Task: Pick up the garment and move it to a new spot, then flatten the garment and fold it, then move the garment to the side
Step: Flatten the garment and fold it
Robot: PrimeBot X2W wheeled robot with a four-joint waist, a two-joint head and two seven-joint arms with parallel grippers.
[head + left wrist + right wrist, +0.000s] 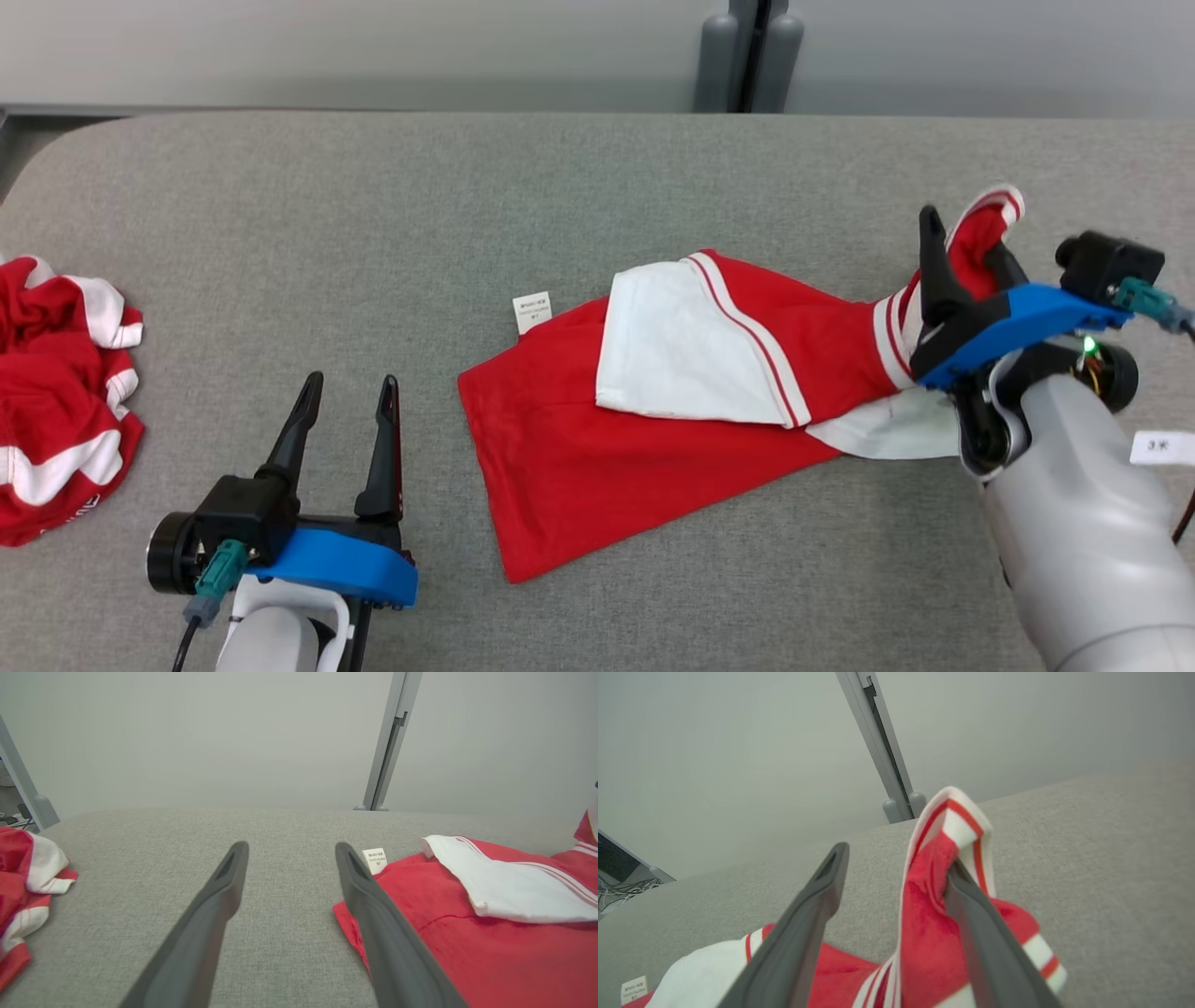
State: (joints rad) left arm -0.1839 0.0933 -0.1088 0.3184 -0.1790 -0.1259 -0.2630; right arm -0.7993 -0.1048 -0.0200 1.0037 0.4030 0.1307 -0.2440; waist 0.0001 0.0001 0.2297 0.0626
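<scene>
- Hovering wide open and empty over the table (373, 233): left gripper (353, 383).
- Lying right of centre: garment (560, 448), long axis running lower-left to upper-right, striped cuff (994, 205) pointing up-right.
- Standing parted, clamping nothing: right gripper (963, 233), cuff draping against one finger.

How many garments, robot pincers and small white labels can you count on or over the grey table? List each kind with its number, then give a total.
Garments: 2 (spread red-and-white garment, crumpled red-and-white garment)
Pincers: 2 (left pincer, right pincer)
White labels: 2 (sewn tag, paper slip)
Total: 6
</scene>
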